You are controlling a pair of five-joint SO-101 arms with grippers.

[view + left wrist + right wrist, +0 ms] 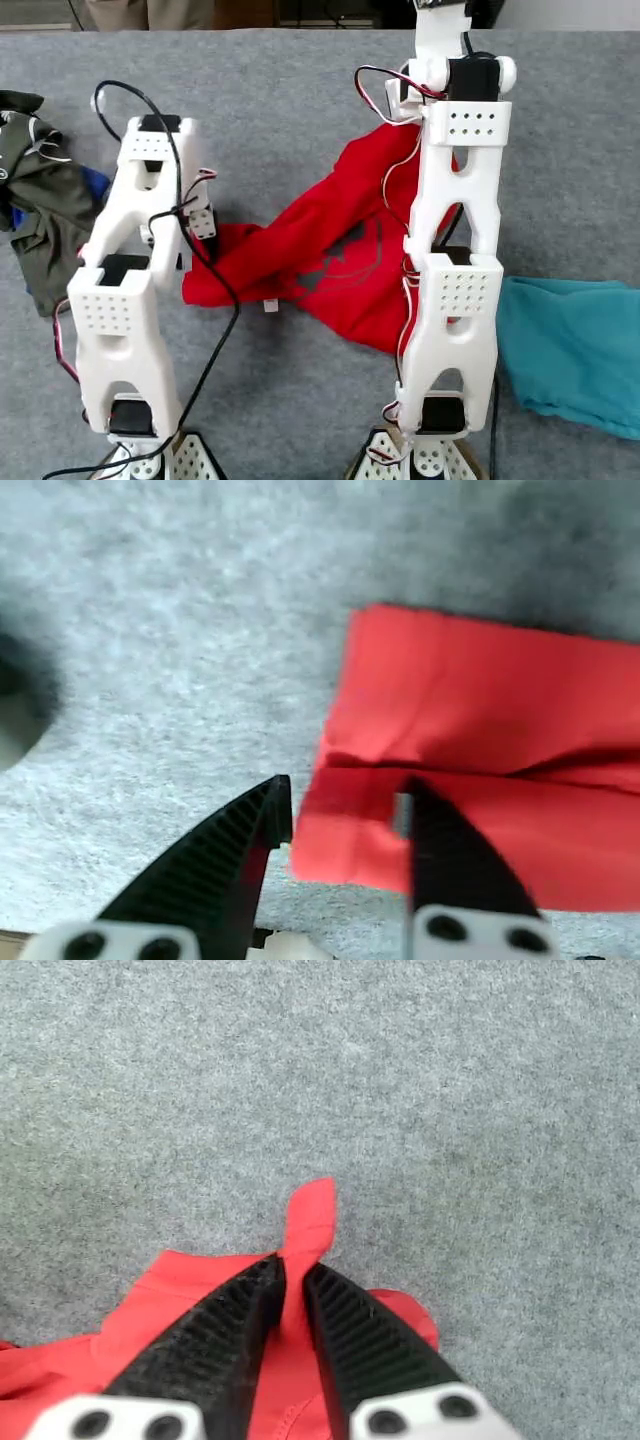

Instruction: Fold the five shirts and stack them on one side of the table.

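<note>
A red shirt (320,250) with a dark print lies crumpled in the middle of the grey table, between my two arms. My left gripper (345,800) is open right over the shirt's left edge, and a folded corner of the red shirt (480,710) lies between its fingers. My right gripper (293,1270) is shut on a pinch of the red shirt (310,1215) at its far end, with a small tab of cloth sticking out past the fingertips. In the high view both grippers are largely hidden under the white arms.
A heap of dark olive and blue clothes (35,200) lies at the table's left edge. A teal shirt (570,340) lies flat at the right edge. Grey felt (270,120) stretches bare behind the red shirt. Both arm bases stand at the near edge.
</note>
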